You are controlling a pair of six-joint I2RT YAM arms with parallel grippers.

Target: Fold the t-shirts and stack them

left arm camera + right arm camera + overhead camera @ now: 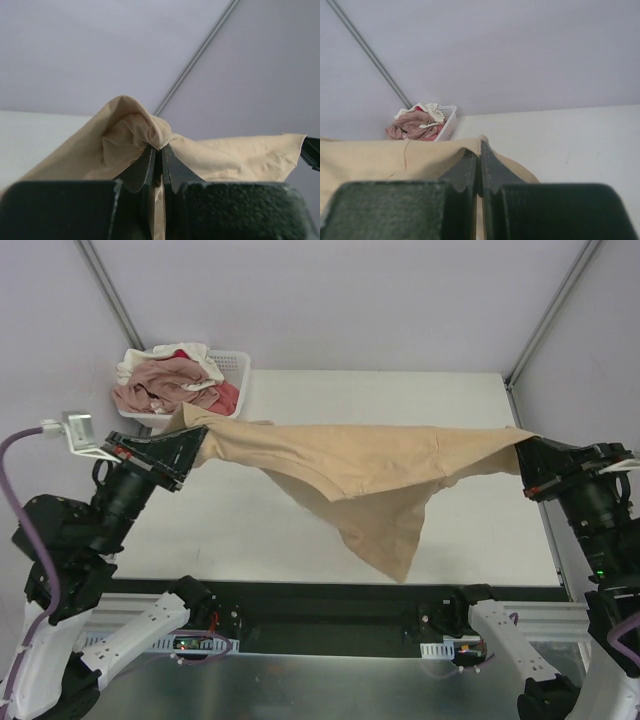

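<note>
A tan-beige t-shirt (360, 465) hangs stretched in the air between my two grippers, above the white table (470, 530). Its lower part sags to a point near the table's front. My left gripper (197, 436) is shut on its left end; the pinched fold (150, 132) shows above the left gripper (160, 149). My right gripper (523, 445) is shut on its right end; cloth (395, 157) drapes over the right gripper (480, 146). Pink, cream and red t-shirts (170, 380) lie bunched in the basket, also in the right wrist view (417, 125).
A white plastic lattice basket (238, 365) stands at the table's back left corner, also in the right wrist view (449, 122). Metal frame posts (555, 310) rise at both back corners. A black rail (320, 605) runs along the table's near edge.
</note>
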